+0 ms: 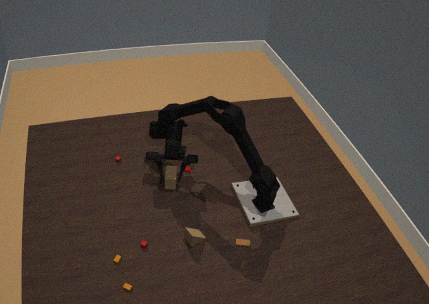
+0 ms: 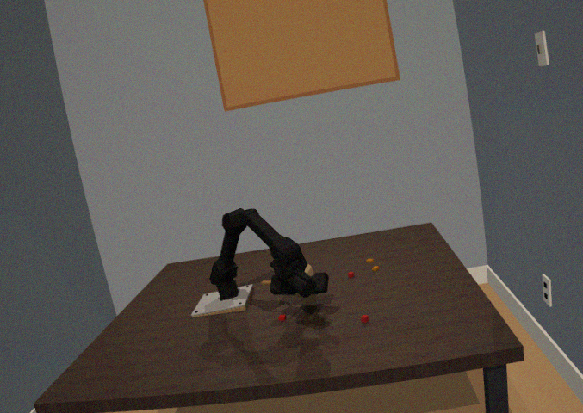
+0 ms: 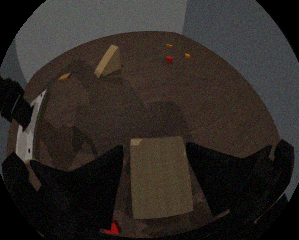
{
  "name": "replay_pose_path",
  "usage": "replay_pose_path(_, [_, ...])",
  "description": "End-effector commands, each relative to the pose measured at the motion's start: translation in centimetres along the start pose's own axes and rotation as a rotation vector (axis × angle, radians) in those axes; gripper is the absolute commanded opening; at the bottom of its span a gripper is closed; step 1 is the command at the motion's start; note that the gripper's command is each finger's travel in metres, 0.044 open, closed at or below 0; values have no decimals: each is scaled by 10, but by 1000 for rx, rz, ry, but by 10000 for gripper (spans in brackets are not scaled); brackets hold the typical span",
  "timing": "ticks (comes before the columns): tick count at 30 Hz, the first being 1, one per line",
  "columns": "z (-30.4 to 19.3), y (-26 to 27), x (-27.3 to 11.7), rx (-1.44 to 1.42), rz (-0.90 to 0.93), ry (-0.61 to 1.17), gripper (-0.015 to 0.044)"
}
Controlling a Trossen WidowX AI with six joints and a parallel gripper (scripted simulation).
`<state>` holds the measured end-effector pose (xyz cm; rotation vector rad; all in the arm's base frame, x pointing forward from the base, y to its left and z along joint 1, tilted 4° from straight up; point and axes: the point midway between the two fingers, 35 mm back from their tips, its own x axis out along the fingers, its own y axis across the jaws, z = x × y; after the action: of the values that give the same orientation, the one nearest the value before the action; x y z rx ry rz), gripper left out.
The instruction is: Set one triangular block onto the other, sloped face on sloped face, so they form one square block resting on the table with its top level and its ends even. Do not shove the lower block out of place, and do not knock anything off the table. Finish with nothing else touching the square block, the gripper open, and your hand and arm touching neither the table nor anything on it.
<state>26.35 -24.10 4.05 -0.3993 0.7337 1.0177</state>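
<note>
My gripper (image 1: 170,180) (image 3: 155,148) is pitched forward, with one triangular block (image 1: 170,177) (image 3: 161,180) between its fingers. In the wrist view this block shows a broad tan rectangular face; contact with the right finger cannot be told. Its underside is hidden, so I cannot tell whether it touches the table. The other triangular block (image 1: 194,237) (image 2: 308,269) (image 3: 109,61) stands apart on the table, on the camera side of the gripper in the top view. Its triangular outline shows there. The two blocks do not touch.
A red cube (image 1: 187,169) (image 2: 282,317) lies close beside the gripper. Other red cubes (image 1: 118,159) (image 1: 143,244) lie farther off. Small orange blocks (image 1: 117,258) (image 1: 127,286) and a flat orange-brown piece (image 1: 243,242) lie on the table. The arm's base plate (image 1: 240,190) is at the right.
</note>
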Motion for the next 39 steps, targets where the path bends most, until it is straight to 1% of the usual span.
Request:
replay_pose_path(1, [0,1,1,4,3,1,394])
replay_pose_path(3, [0,1,1,4,3,1,440])
replay_pose_path(11, [2,1,-1,7,0,2,440])
replay_pose_path(13, [15,-1,-15,27,-21,8,440])
replay_pose_path(16, [54,0,-51,83,-82,21,440])
replay_pose_path(18, [72,3,-66,108,-109,25,440])
replay_pose_path(24, [71,2,-65,89,-106,44,440])
replay_pose_path(26, [67,7,-47,114,-17,150,440])
replay_pose_path(29, [58,16,-15,156,144,426,440])
replay_pose_path(32, [50,21,4,166,228,733,440])
replay_pose_path(34, [48,20,12,153,239,944,440])
replay_pose_path(36, [51,16,16,124,209,1155,440])
replay_pose_path(39, [64,5,21,47,90,1455,440])
